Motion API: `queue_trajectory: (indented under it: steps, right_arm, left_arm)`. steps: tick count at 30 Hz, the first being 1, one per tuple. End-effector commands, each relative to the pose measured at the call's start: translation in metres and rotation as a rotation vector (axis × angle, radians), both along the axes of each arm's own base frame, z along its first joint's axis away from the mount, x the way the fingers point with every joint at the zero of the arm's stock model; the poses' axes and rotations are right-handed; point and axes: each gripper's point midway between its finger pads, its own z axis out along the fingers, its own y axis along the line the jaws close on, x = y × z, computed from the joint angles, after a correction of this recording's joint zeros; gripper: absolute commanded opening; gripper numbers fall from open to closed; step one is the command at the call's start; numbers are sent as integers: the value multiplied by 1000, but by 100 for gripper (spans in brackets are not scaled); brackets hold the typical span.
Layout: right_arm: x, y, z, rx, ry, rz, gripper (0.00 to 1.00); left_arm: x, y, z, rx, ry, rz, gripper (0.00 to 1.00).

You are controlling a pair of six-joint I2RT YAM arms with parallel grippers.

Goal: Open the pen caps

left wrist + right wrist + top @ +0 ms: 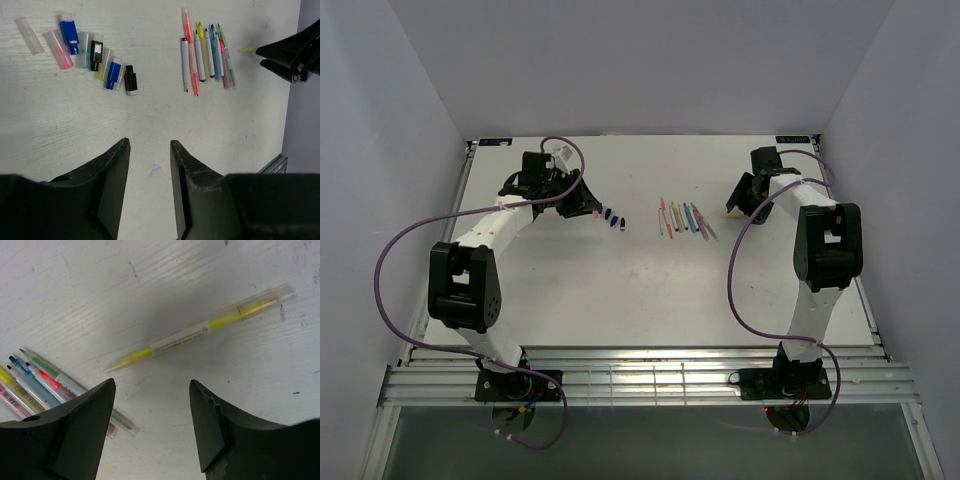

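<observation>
2 white/blk arms (492, 228), purple cables (378, 270)

From my seat I see a white table (650, 290) boxed in on three sides by plain, pale lilac-grey panels: a back wall (640, 60), a left wall (380, 150) and a right wall (910, 120). The light is soft and even, leaving only faint shadows on the tabletop (close up, I can make out fine scratches, grainy streaks and a small purple mark (155, 171)). A band of metal rails (650, 375) runs along the near edge, with a dim greyish strip (650, 440) below it that I can't identify.
</observation>
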Motion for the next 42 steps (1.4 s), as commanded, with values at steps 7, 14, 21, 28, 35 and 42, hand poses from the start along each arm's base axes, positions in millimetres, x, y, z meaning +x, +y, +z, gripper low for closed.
queue_trajectory:
  steps: [7, 14, 21, 28, 35, 42]
  right_arm:
    - [15, -4, -12, 34, 29, -131, 69]
    - [26, -2, -20, 44, 48, -163, 69]
    - [20, -11, -32, -62, 137, -179, 67]
    - [6, -25, -33, -197, 196, -143, 64]
    - [-11, -35, -51, -273, 305, -62, 60]
    - [-35, -42, -69, -308, 357, -12, 21]
  left_arm:
    - [-12, -32, 33, -65, -111, -88, 49]
    - [-15, -36, 26, -59, -98, -104, 49]
    - [-19, -39, 23, -68, -90, -119, 49]
    - [-22, -41, 23, -84, -88, -120, 49]
    - [-22, -42, 30, -94, -107, -120, 49]
    - [-29, -42, 28, -100, -94, -117, 49]
